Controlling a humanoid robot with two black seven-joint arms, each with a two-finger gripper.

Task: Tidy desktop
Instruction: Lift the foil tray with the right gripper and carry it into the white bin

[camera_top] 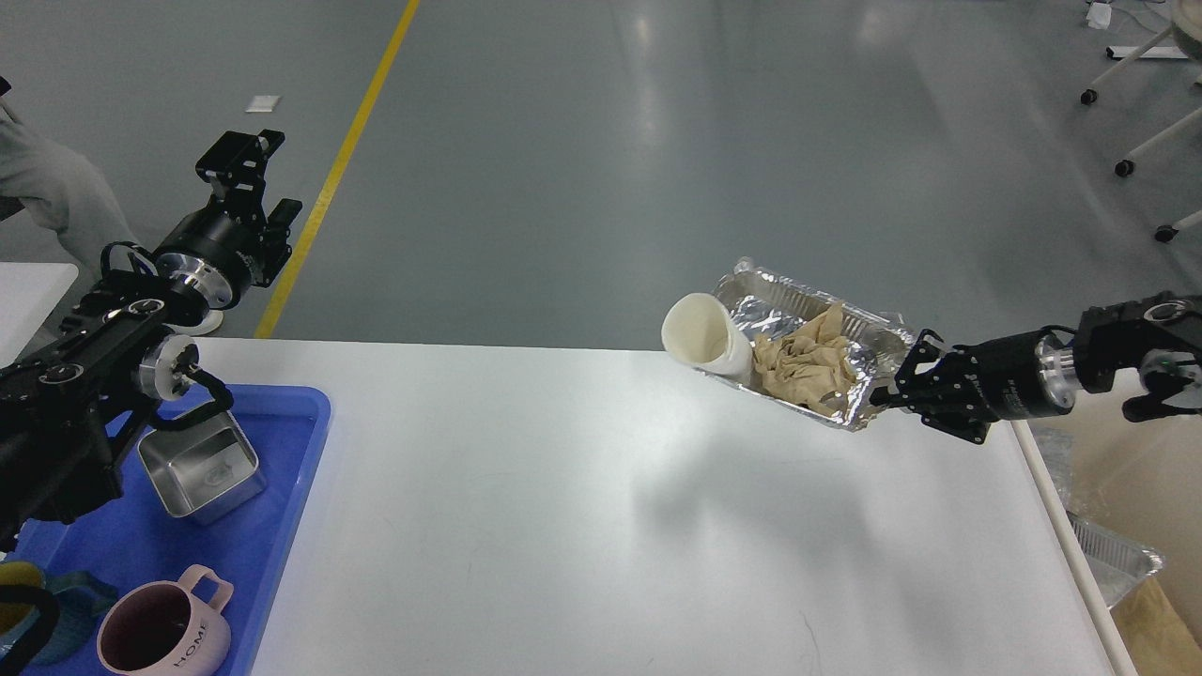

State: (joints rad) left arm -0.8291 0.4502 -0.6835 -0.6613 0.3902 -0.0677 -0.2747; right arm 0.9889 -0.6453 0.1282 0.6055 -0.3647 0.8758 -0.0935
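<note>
Left gripper (246, 161) raised above the floor beyond the far left corner of the desktop (582, 507), holding nothing; it is seen dark and from behind, so whether its two fingers stand apart or together cannot be told. Below its arm, a blue tray (296, 451) rests on the left end of the white desktop. Within the tray: a square metal tin (202, 467) toward the far side, upright and open-topped, and a pink mug (164, 631) marked "HOME" at the near edge, handle pointing to the far right. A yellow and teal item at the lower left corner is cut off by the frame and cannot be identified.

Centre of the desktop — bare white surface carrying a soft shadow beneath the lifted load.

Foil container (826, 324), held in the air above the far right part of the desktop and tilted, its right end highest. Inside it lies a crumpled brown paper napkin (808, 366); a white paper cup (704, 336) lies on its side at the left end, its mouth facing the viewer.

Right gripper (890, 387) — fingers closed on the near right rim of the foil container. Past the right edge of the desktop, lower down, a second foil tray (1117, 563) sits in a beige bin (1160, 620).
</note>
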